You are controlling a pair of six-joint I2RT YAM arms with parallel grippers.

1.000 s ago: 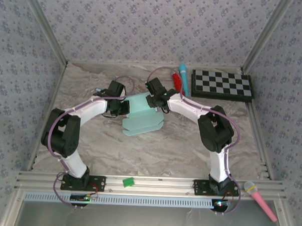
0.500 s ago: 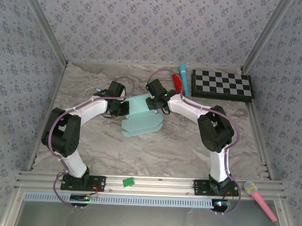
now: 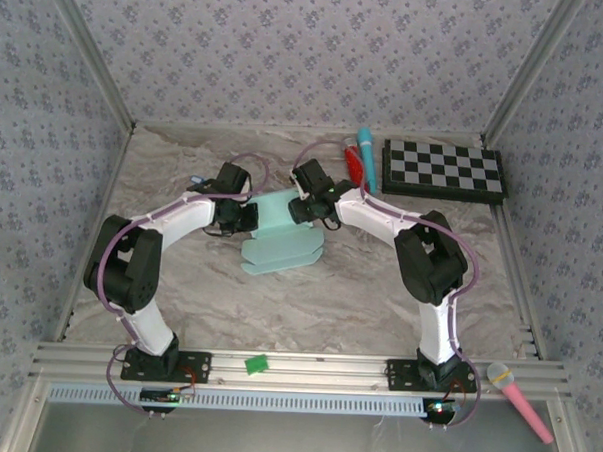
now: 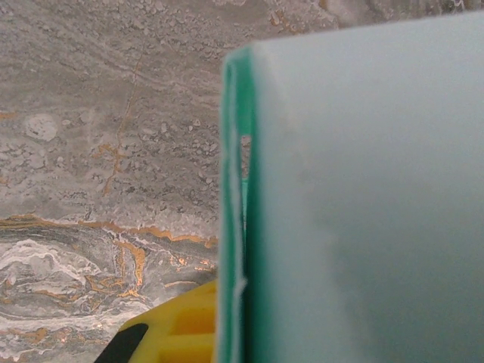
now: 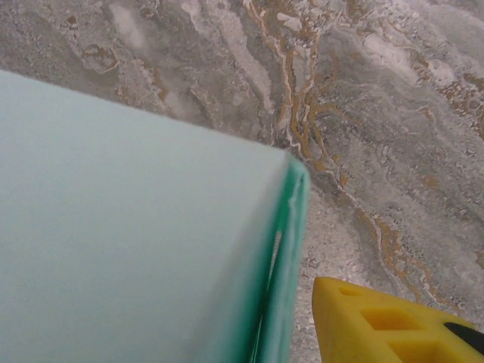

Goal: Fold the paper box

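Paper box [image 3: 281,235]: 1 pc, pale mint card, sits mid-table [image 3: 179,281] between the 2 arms, partly folded, w/ rounded flaps spread flat on its near side and a raised panel on the far side.

Left gripper [image 3: 244,216]: at the box's left end, clamped tight on the card. In the left wrist view the card's edge runs up the middle, green along the fold, and 1 yellow finger [image 4: 178,325] presses right against it at the bottom; the 2nd finger is hidden behind the card.

Right gripper [image 3: 307,208]: at the box's far right corner, jaws parted, gripping nothing. In the right wrist view 1 yellow finger [image 5: 378,325] stands just clear of the card's green edge, bare table showing in the gap; the other finger is out of sight behind the panel.

Other items, 1 each:
- checkerboard [image 3: 444,170], far right corner of table, well apart from box.
- blue pen [image 3: 366,149] and red tool [image 3: 354,166], side by side, touching, just left of checkerboard.
- green clip [image 3: 256,363] on the near rail, between the 2 arm bases.
- pink mic [image 3: 519,398] lying at the near right, off the table.
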